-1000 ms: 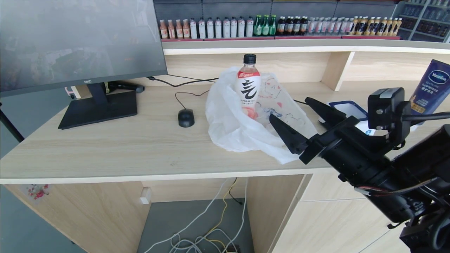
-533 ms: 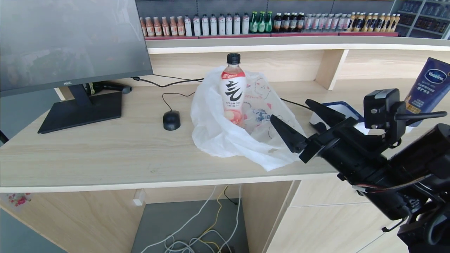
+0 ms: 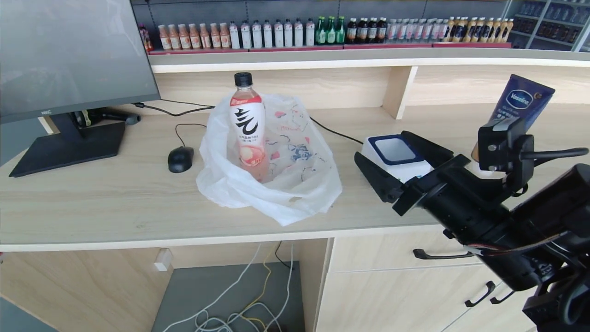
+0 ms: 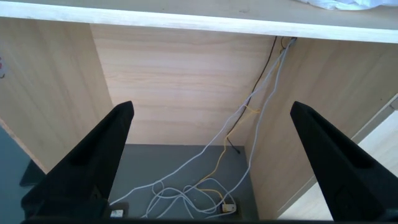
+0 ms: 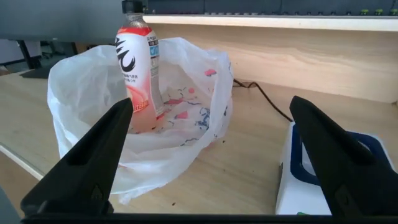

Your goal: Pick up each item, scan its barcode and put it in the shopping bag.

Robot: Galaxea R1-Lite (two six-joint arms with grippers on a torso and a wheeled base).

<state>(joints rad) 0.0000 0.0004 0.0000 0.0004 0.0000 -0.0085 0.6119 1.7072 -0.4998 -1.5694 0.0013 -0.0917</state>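
Right claw (image 3: 380, 145) hangs over the front edge of the surface (image 3: 115, 203), spread wide and holding nothing. The white barcode scanner (image 3: 392, 154) with its dark blue rim sits in the line between the two fingers. In the right wrist view the claw (image 5: 211, 102) is just as wide, with the scanner (image 5: 311, 180) by one finger and the bag by the other.

Out at 9 o'clock from the claw lies the shopping bag (image 3: 276, 193), white plastic, mouth slumped open. The drink bottle (image 3: 249, 129) stands upright inside it, black cap on top and pink at the base. The wrist view has the bottle (image 5: 138, 68) against the bag (image 5: 81, 93) wall.

At 2 o'clock from the claw a blue tube (image 3: 521, 103) stands on end, leaning, its foot hidden behind the wrist camera.

Further out at 9 o'clock, past the bag, a black mouse (image 3: 179, 159) rests on the surface. At 10 o'clock the monitor (image 3: 69, 55) stands on its base.

Left claw (image 4: 212, 106) is wide open too and empty. It sits out in front of the surface edge (image 4: 186, 18), facing loose cables (image 4: 205, 186) on the floor.
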